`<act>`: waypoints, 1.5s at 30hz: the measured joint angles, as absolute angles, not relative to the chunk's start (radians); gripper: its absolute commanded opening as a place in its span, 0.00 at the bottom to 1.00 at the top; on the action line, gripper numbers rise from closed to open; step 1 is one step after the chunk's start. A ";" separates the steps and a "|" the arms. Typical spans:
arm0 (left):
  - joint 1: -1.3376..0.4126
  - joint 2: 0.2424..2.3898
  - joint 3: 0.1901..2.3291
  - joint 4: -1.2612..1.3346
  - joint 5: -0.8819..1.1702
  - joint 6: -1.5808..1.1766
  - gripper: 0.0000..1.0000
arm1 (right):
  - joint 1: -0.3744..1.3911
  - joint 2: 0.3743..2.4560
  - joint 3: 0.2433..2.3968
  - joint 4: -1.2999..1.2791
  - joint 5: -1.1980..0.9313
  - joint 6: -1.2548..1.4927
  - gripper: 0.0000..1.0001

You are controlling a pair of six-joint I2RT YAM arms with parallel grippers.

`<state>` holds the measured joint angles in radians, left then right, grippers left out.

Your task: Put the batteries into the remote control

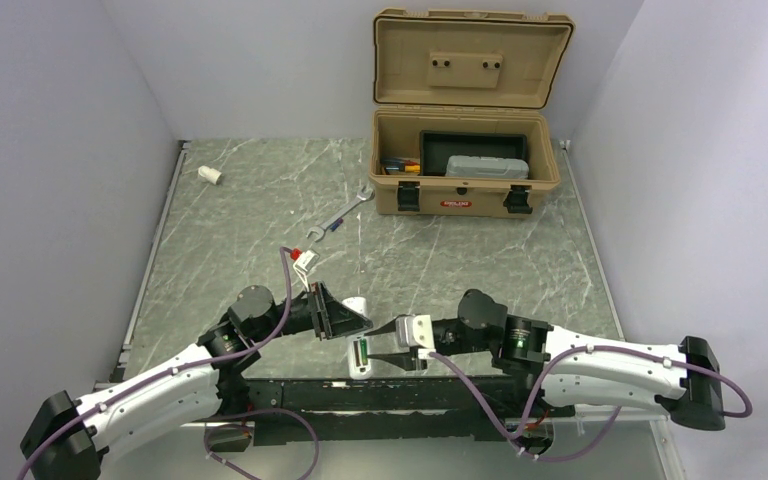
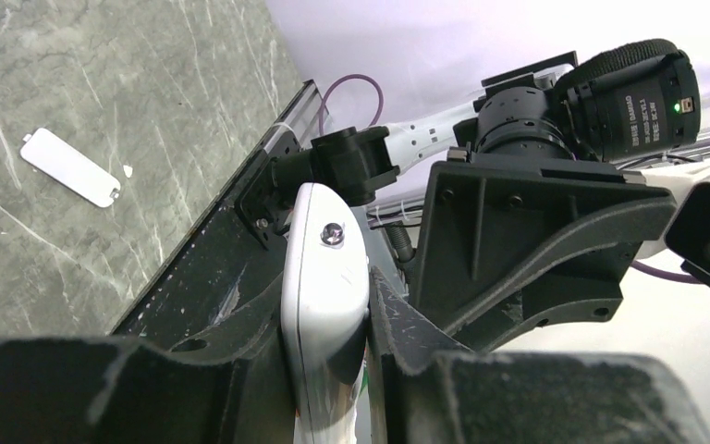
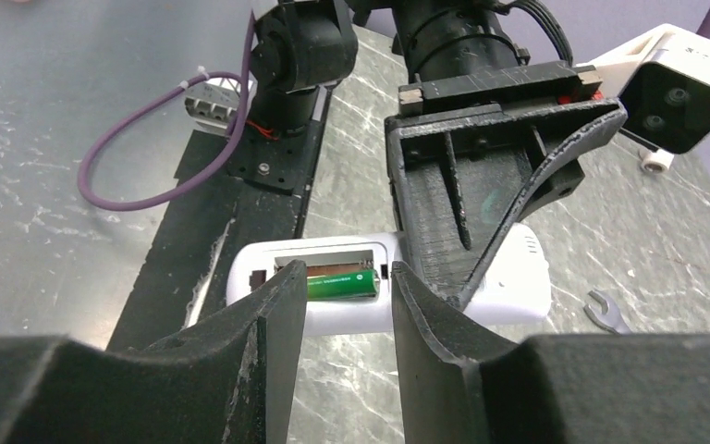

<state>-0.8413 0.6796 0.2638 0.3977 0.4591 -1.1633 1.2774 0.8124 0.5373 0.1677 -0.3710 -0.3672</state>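
The white remote control [image 1: 361,368] is held up in the air near the near table edge, its battery bay open. One green battery [image 3: 340,283] lies in the bay; the slot beside it looks bare. My left gripper [image 1: 352,322] is shut on the remote's far end, and the remote [image 2: 324,277] shows clamped between its fingers. My right gripper [image 3: 344,310] is open and empty, hovering just above the bay with a finger on each side of the battery. It also shows in the top view [image 1: 392,345]. No other battery is in view.
The white battery cover [image 2: 69,166] lies loose on the marble table. A silver wrench [image 1: 340,215] lies mid-table and a stubby white cylinder [image 1: 210,175] at the far left. An open tan toolbox [image 1: 465,190] stands at the back. The black base rail [image 1: 400,395] runs along the near edge.
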 measured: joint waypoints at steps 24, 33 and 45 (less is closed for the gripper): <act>-0.842 0.700 0.264 0.399 0.467 -1.162 0.00 | 1.200 0.884 0.539 0.189 -0.515 -0.367 0.31; -0.842 0.700 0.264 0.399 0.471 -1.162 0.00 | 1.197 0.885 0.540 0.188 -0.525 -0.367 0.27; -0.842 0.700 0.264 0.397 0.474 -1.158 0.00 | 1.194 0.915 0.562 0.180 -0.540 -0.376 0.18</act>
